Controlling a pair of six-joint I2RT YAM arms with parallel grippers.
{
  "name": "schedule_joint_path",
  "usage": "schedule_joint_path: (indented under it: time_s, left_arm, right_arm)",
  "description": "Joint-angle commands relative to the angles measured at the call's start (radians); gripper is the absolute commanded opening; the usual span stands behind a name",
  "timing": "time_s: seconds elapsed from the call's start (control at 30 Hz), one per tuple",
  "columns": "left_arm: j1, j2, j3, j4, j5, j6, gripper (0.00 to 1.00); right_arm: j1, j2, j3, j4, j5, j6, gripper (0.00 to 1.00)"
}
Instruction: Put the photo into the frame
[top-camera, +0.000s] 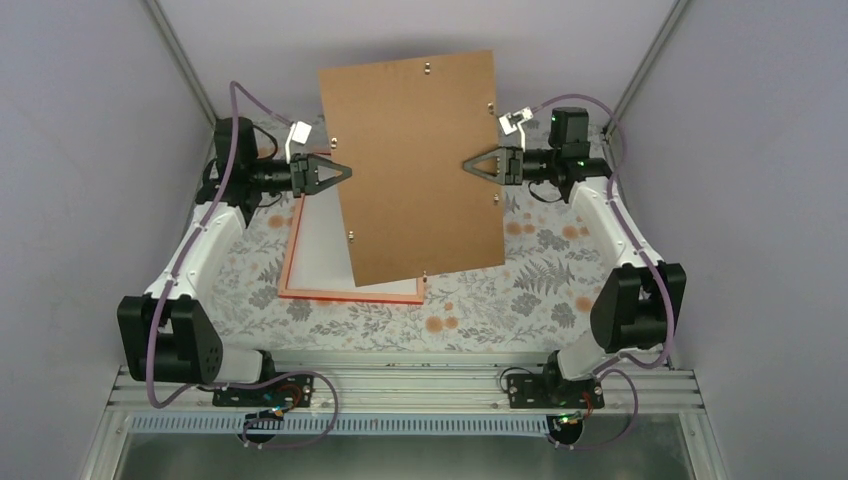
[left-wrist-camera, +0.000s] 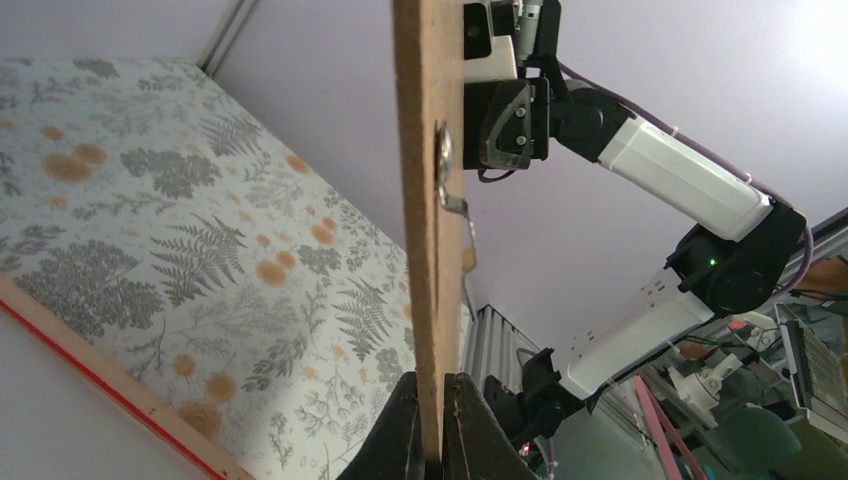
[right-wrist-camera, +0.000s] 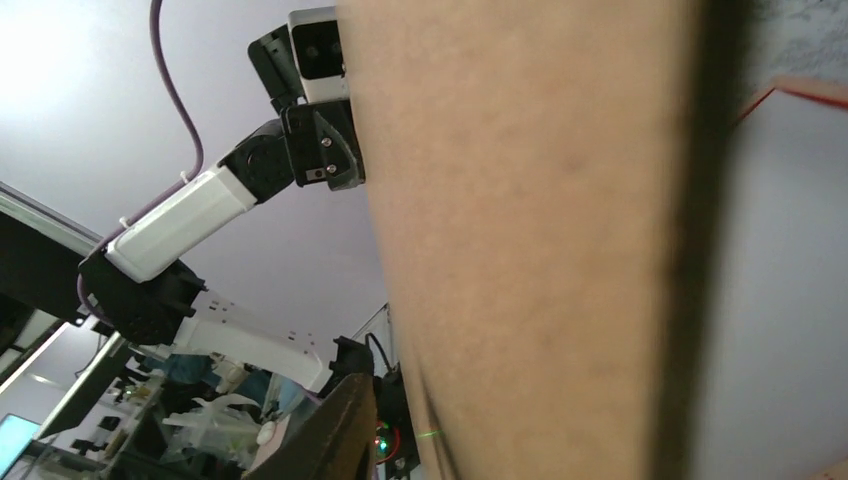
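Most of the frame (top-camera: 345, 294) is hidden under the brown backing board (top-camera: 415, 170). It lies flat on the floral table (top-camera: 520, 300), pale back up, a white sheet (top-camera: 318, 250) inside it — photo or not, I cannot tell. Both arms reach inward. The left gripper (top-camera: 347, 173) pinches the board's edge, and the right gripper (top-camera: 467, 163) is part open around the opposite edge — one finger hidden.

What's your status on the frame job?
Left gripper clamped on backing board edge, right gripper part open around opposite edge, board lifted. Frame flat on table beneath. White sheet inside, possibly photo's back.
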Motion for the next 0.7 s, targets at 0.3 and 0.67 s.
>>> schedule_joint_path:
  time_s: [0.3,0.67]
  left_arm:
    - [0.016,0.125,0.143,-0.352,-0.041,0.307,0.02]
    - [0.067,0.128,0.139,-0.386,-0.237,0.338,0.61]
  right_arm:
    - [0.013,0.122,0.180,-0.749,-0.127,-0.694,0.20]
    - [-0.007,-0.020,-0.078,0.041,-0.114,0.032,0.04]
